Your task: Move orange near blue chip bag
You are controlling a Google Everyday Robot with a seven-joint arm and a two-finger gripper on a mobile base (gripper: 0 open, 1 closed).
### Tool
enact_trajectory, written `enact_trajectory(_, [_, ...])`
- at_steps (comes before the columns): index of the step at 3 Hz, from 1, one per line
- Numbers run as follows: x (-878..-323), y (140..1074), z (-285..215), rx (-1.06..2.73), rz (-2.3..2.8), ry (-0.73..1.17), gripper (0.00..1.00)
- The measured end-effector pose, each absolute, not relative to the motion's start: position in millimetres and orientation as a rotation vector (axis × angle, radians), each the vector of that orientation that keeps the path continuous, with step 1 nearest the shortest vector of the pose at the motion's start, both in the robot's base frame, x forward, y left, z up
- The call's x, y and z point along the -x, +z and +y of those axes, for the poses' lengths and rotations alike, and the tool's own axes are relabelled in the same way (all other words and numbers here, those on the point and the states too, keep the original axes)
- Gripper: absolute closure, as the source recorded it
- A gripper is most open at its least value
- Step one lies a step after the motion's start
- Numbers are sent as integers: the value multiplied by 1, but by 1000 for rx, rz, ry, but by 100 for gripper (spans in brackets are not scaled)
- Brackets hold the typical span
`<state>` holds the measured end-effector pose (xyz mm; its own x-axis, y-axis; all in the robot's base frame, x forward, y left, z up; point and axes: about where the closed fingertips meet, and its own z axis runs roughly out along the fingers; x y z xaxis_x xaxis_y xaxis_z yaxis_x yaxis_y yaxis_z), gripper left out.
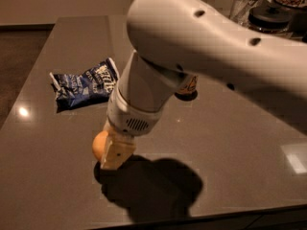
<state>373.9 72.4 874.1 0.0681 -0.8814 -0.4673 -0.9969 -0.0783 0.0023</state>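
The orange shows at the left side of my gripper, which is shut on it and holds it just above the dark table. Only one cream finger shows; the other is hidden behind the fruit and the wrist. The blue chip bag, navy with white lettering, lies flat on the table to the upper left of the gripper, well apart from the orange. My large white arm crosses the frame from the upper right.
An orange-tan drink can stands mostly hidden behind the arm. A clear glass and a dark-lidded jar stand at the back right. The table's front edge runs just below the gripper's shadow.
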Motion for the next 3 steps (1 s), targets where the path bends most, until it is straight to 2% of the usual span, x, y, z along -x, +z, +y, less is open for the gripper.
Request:
enact_trajectory(1, [-415, 886, 82, 1936, 1982, 476, 100])
enact_trajectory(3, [-487, 882, 98, 1712, 2212, 435, 100])
